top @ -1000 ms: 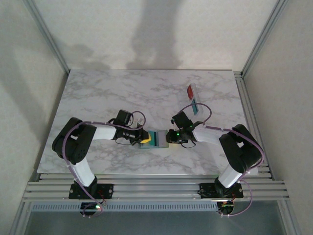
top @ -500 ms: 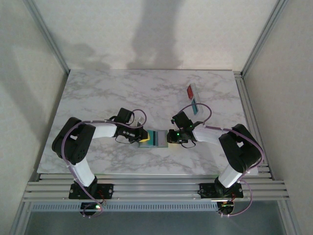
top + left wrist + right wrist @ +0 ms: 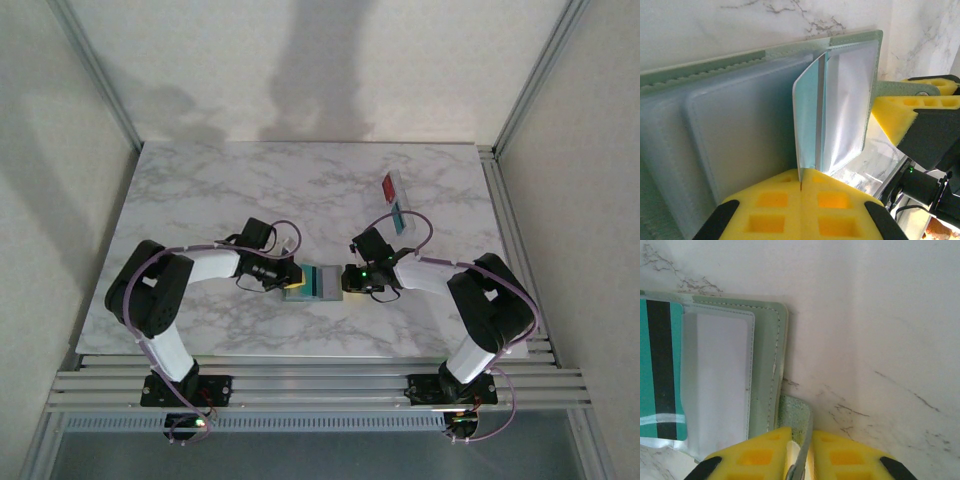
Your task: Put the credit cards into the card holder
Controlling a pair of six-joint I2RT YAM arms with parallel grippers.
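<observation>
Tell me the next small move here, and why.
Probably slide the teal card a little deeper into the clear pocket: the left gripper pinches its near edge, it stands tilted at the pocket's mouth, and the right gripper clamps the tab of the card holder.

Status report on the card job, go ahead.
Left gripper shut on teal card, card at card holder pocket. Right gripper pinching the holder's flap. Other cards lie far right; nothing blocking the pocket.
</observation>
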